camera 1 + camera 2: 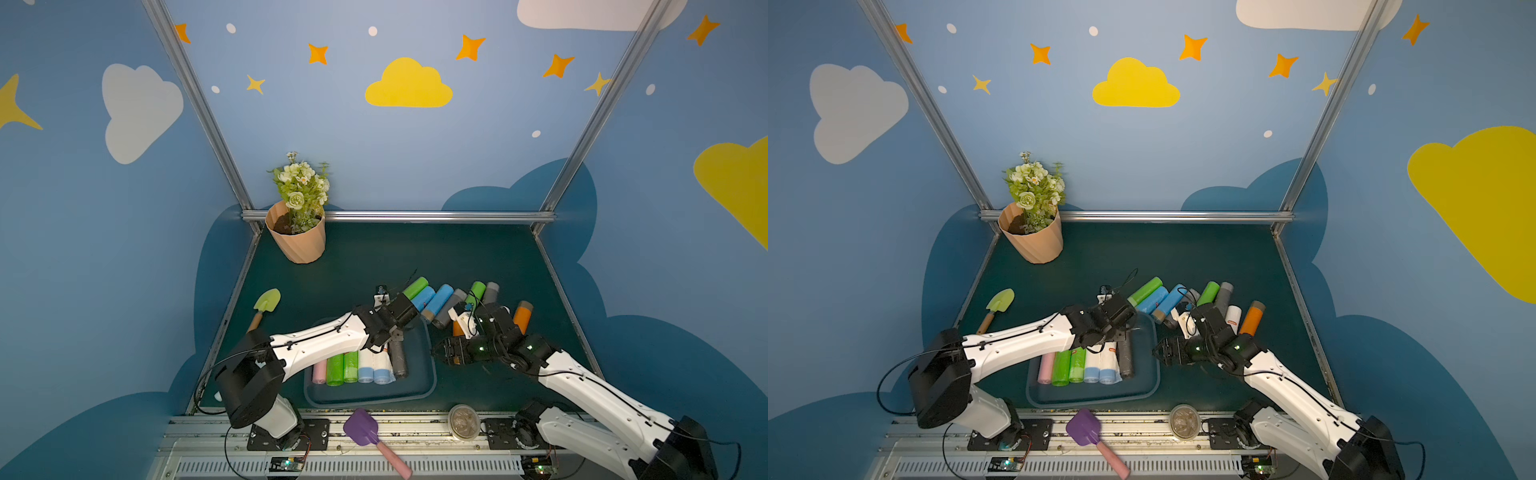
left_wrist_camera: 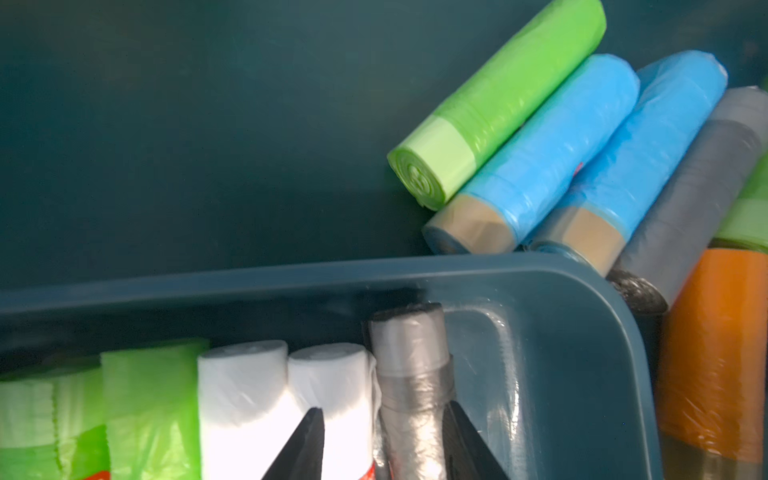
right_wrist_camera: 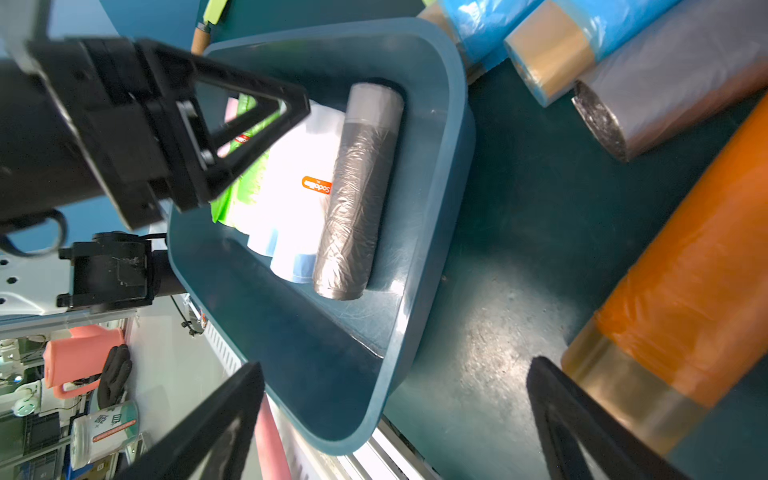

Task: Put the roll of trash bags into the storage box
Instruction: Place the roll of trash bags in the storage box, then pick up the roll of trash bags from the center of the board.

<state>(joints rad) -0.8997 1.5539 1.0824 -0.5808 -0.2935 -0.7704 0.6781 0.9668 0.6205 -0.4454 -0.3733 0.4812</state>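
In a top view I am seeing the grey roll of trash bags (image 1: pixel 399 361) lying flat in the storage box (image 1: pixel 365 401), low and centre in the frame. It is sitting at the right end of a row of pink, green and white rolls (image 1: pixel 351 368). The left claw (image 1: pixel 392 338) is hovering over it, and the right claw (image 1: pixel 436 353) is hanging just right of the box.

Through the left wrist camera the roll is showing crinkled dark grey film with a paler band at one end. The claw's fingers (image 2: pixel 303 449) are straddling it, released.

Through the right wrist camera the right claw (image 3: pixel 397 363) is gaping wide, gripping nothing.
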